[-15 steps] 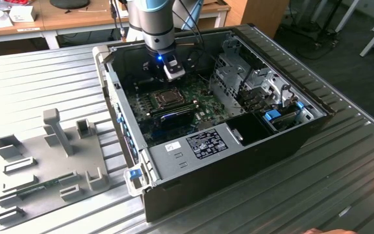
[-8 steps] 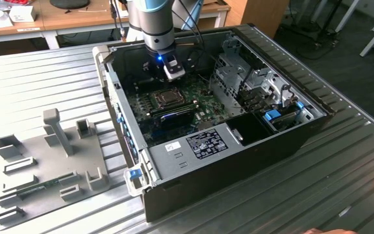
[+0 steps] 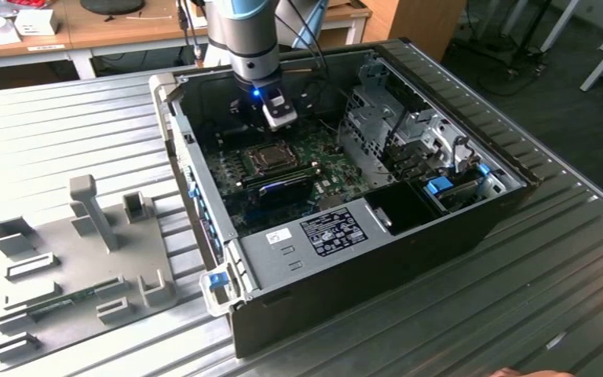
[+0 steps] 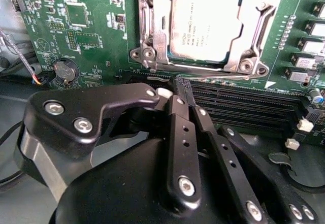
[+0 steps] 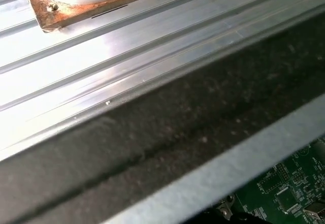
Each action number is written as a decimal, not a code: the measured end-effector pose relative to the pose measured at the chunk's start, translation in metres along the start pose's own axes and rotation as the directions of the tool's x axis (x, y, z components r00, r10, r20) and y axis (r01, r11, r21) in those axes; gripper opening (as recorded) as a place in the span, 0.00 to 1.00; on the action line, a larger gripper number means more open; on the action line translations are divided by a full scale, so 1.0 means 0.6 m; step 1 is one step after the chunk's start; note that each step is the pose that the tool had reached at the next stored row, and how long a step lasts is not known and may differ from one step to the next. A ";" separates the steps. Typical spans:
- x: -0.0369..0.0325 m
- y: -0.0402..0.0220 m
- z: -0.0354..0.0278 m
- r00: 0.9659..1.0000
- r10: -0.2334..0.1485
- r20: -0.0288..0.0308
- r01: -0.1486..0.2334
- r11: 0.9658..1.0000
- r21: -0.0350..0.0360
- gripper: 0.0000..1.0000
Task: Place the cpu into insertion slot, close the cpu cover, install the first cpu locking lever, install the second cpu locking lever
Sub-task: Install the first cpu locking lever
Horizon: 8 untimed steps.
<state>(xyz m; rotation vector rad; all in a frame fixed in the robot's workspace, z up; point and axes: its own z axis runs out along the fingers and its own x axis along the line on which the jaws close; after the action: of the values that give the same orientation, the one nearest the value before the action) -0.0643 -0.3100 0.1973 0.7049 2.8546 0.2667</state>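
CPU seated, claw hanging just off the socket's edge.

I see the cpu (image 4: 204, 25) lying flat in the insertion slot (image 4: 256, 66) on the green board (image 4: 96, 31), with the silver cpu cover (image 4: 161, 16) framing its grey top; I can't tell if either locking lever is latched. My claw (image 4: 175, 94) has its black fingers (image 4: 177, 107) pressed together, pinching nothing, their tips over the long black memory slots (image 4: 244, 104) just beside the socket. In the exterior view the arm (image 3: 254, 47) reaches into the open computer case (image 3: 469, 212) on the ribbed desk (image 3: 50, 157), right above the socket. My worry: the thin wire lever along the socket's near edge could slip off closed fingertips, or a push off-line could scrape the memory slots or flex the board.
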 end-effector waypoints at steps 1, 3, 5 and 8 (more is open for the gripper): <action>0.001 0.000 0.000 1.000 0.000 0.001 0.000 1.000 0.000 0.11; 0.002 0.000 0.000 1.000 0.000 0.002 0.000 1.000 -0.001 0.11; 0.002 0.000 0.000 1.000 0.000 0.003 0.000 1.000 -0.002 0.11; 0.002 0.000 0.000 1.000 -0.001 0.006 0.001 1.000 0.000 0.11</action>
<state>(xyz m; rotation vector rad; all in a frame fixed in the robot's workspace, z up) -0.0653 -0.3092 0.1972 0.7025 2.8491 0.2632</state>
